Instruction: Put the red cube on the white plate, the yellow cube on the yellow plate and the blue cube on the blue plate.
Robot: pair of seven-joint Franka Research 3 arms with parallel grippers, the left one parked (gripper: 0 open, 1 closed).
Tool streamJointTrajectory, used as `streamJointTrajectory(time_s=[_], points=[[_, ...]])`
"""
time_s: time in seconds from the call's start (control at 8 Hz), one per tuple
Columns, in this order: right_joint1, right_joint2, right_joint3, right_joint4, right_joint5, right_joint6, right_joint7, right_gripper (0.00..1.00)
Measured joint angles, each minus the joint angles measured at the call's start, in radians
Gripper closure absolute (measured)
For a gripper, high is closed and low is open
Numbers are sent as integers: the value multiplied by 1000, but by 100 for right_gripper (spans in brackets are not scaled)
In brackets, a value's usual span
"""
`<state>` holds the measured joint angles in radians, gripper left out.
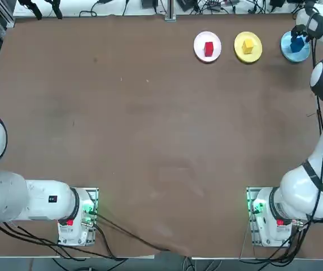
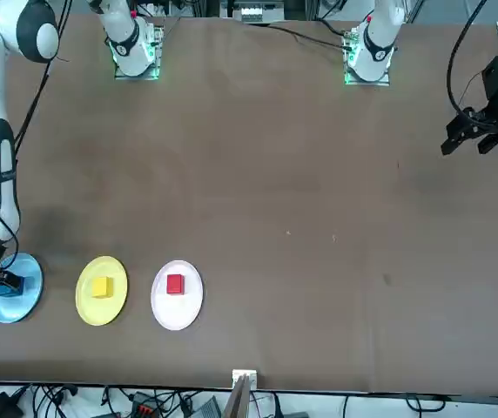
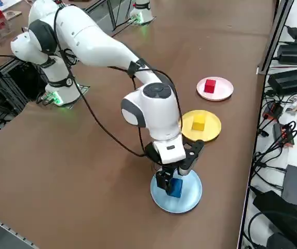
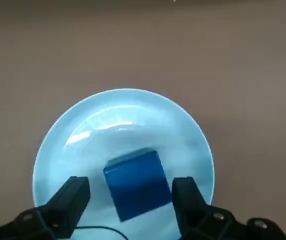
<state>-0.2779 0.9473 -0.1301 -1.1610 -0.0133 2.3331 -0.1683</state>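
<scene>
Three solid cubes, blue (image 4: 138, 185), yellow (image 3: 198, 122) and red (image 3: 210, 86), rest singly on three round, flat plates: glossy sky-blue (image 4: 93, 130), yellow (image 3: 211, 127) and white (image 3: 224, 90). The right pincer (image 4: 130, 192), its two black fingers spread, hovers over the blue plate around the blue cube, gripping nothing, above a smooth brown surface (image 1: 150, 141).

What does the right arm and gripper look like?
White arm, rounded segments, dark grey joint covers, a dark strap midway and black cables along its length. Base mount has green lights and a red patch. Right gripper: black, two blocky, squared fingers with round screw heads at their bases.
</scene>
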Motion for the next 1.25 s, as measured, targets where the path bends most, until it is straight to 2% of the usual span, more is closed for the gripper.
streamJointTrajectory(time_s=[0.25,0.5,0.88,1.12,1.25], points=[[12,-62,0,33,5,-218,-5,0],[23,-168,2,56,30,-488,-10,0],[82,-337,9,61,45,-907,-10,0],[165,-434,11,61,46,-1057,-10,0],[204,-472,11,60,45,-1093,-9,0]])
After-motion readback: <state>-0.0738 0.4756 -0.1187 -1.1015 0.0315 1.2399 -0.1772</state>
